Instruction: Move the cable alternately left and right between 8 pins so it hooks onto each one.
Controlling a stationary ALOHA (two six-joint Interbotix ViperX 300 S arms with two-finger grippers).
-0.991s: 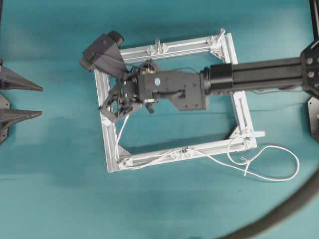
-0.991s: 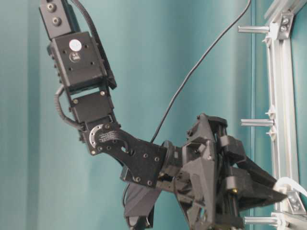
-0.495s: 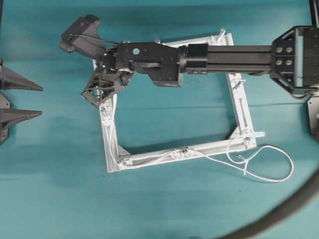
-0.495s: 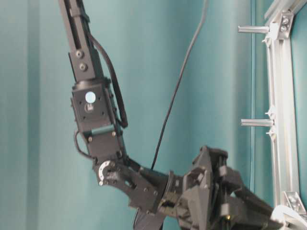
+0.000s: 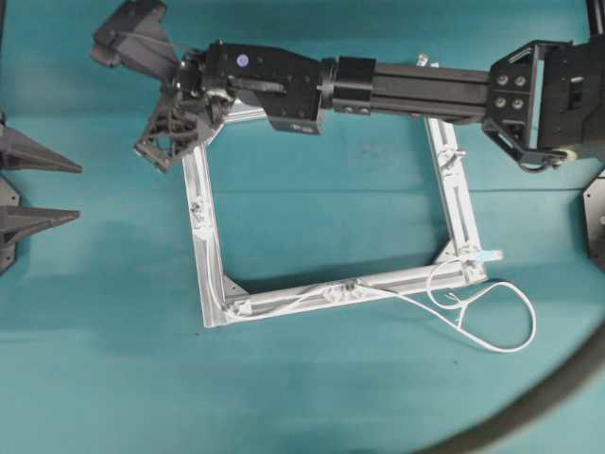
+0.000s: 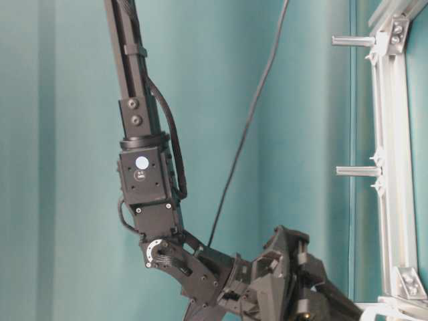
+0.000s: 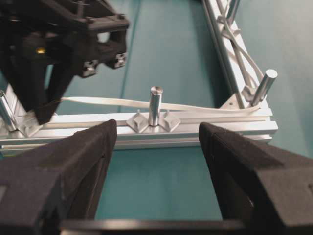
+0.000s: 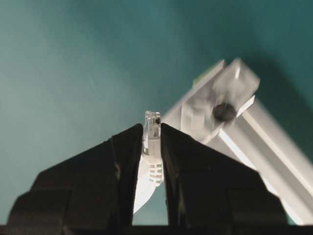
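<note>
The white cable (image 5: 492,322) lies in a loose loop at the lower right. It runs along the frame's near bar, rounds the lower-left corner pin (image 5: 227,305) and goes up the left bar. My right gripper (image 5: 159,149) hangs over the frame's upper-left corner, shut on the cable's clear plug end (image 8: 152,125). In the left wrist view the cable (image 7: 195,106) passes behind the middle pin (image 7: 155,105) towards the right gripper's fingertips (image 7: 44,113). My left gripper (image 5: 79,192) rests open at the left edge, facing that bar, with nothing between its fingers.
The square aluminium frame (image 5: 454,189) lies mid-table on teal cloth. A pale blue tag (image 5: 488,255) sticks out at its lower-right corner. A thick grey hose (image 5: 558,392) curves across the lower right. The right arm (image 5: 406,85) spans the frame's far bar.
The right arm swung from inside the frame up and out to its upper-left corner, drawing the cable up along the left bar. The loose loop at the lower right shrank. The left gripper stayed put.
</note>
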